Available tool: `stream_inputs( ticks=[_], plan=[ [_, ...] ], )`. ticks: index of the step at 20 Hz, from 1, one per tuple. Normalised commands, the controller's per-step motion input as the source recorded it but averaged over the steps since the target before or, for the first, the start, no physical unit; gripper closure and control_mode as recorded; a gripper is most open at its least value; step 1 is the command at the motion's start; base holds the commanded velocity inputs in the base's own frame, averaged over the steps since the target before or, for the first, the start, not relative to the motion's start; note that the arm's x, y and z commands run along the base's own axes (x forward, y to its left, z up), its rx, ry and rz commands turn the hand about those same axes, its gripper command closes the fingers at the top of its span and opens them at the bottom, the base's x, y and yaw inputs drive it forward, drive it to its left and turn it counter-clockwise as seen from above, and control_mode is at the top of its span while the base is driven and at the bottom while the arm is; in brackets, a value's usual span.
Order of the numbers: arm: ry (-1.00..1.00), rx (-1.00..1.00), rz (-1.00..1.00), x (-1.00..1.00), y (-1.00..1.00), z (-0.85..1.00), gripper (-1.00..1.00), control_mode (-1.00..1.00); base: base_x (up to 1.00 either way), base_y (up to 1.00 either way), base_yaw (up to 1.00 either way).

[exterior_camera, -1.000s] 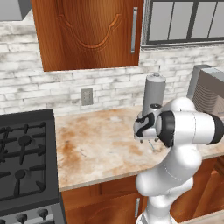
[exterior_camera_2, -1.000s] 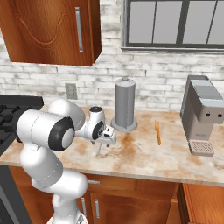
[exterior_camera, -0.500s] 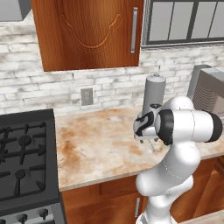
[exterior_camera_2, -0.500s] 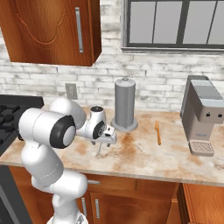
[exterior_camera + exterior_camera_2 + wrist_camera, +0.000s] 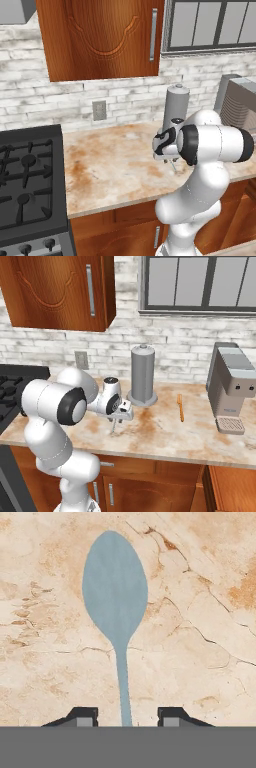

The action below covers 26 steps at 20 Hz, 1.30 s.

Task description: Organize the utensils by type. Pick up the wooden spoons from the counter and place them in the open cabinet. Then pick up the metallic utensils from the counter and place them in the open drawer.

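A thin silvery metal spoon (image 5: 116, 592) lies flat on the marbled counter (image 5: 200, 612), its oval bowl pointing away from the hand. My gripper (image 5: 125, 716) hangs low right over it, and the slim handle runs between the two fingertips (image 5: 82, 714) with a gap on each side. The right base view shows the same spoon (image 5: 114, 428) just under the gripper (image 5: 120, 417). One orange-brown wooden spoon (image 5: 180, 407) lies farther right on the counter (image 5: 165, 431). The open cabinet is out of view, but the open drawer shows under the counter at the lower right.
A tall grey canister (image 5: 143, 375) stands behind the gripper near the brick wall. A coffee machine (image 5: 231, 388) sits at the counter's right end and a black stove (image 5: 25, 180) at its left. A closed carved-door wall cabinet (image 5: 100, 35) hangs above.
The arm stays over the same spot on the counter. The fingers have drawn in toward the spoon's handle.
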Motion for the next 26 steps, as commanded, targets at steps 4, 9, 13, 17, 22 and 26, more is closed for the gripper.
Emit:
stream_inputs(
  ticks=[4, 9, 13, 17, 22, 26],
  plan=[
    [0.04, 0.00, 0.00, 0.00, 0.00, -0.20, 1.00, -1.00, 0.00, 0.00, 0.00],
    [0.06, 0.00, 0.00, 0.00, 0.00, -0.29, 1.00, -1.00, 0.00, 0.00, 0.00],
    [0.10, 0.00, 0.00, 0.00, 0.00, -0.17, 1.00, -1.00, 0.00, 0.00, 0.00],
    [-0.03, 0.00, 0.00, -0.06, 0.00, -0.37, 1.00, -1.00, 0.00, 0.00, 0.00],
    [-0.16, 0.02, 0.00, -0.16, 0.00, -0.26, 1.00, -1.00, 0.00, 0.00, 0.00],
    [-0.09, 0.08, 0.00, -0.01, -0.01, 0.02, 1.00, -1.00, 0.00, 0.00, 0.00]
  ],
)
